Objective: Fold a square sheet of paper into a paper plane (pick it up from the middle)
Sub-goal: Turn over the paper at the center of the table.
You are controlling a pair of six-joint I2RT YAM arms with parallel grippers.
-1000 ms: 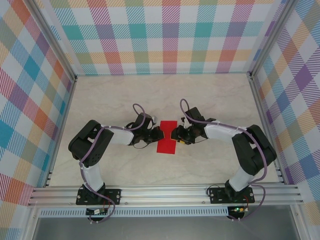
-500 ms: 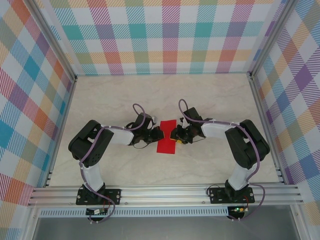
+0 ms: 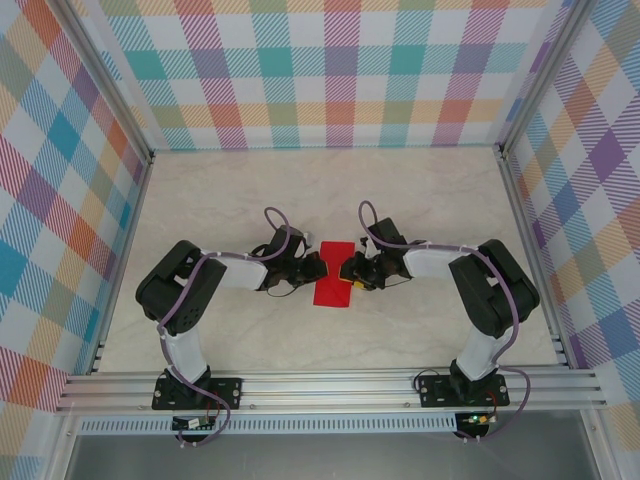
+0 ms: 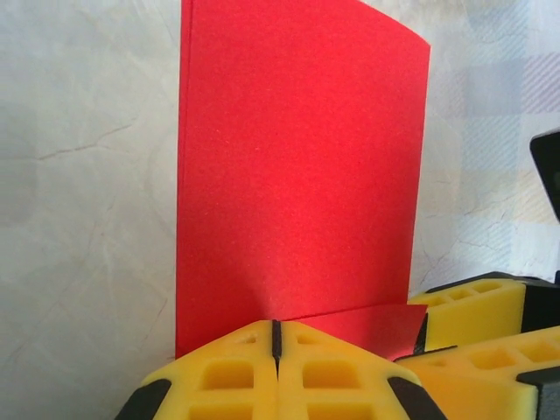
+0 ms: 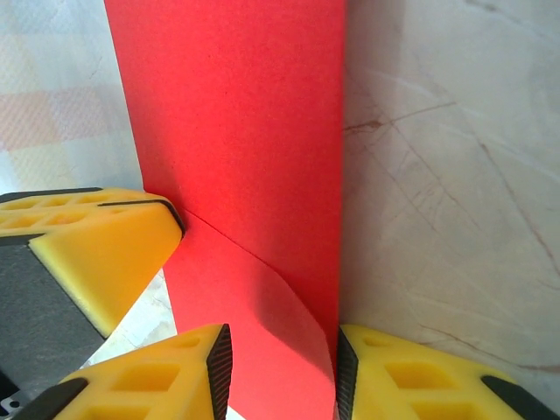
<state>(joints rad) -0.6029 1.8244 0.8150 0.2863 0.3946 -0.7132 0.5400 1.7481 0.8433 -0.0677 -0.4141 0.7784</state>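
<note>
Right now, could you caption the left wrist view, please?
Left arm's shut yellow fingers touch the red paper on the marbled table.

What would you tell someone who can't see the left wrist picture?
A bright red sheet of paper lies on the marbled table, reaching away from the left gripper, whose yellow fingers are shut. The right gripper pokes in lower right.

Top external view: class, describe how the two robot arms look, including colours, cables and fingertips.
The left arm and right arm both have chunky black joints, white link shells and looping purple cables, and stand on black bases. The fingertip pads are yellow with moulded hollows and black backing.
</note>
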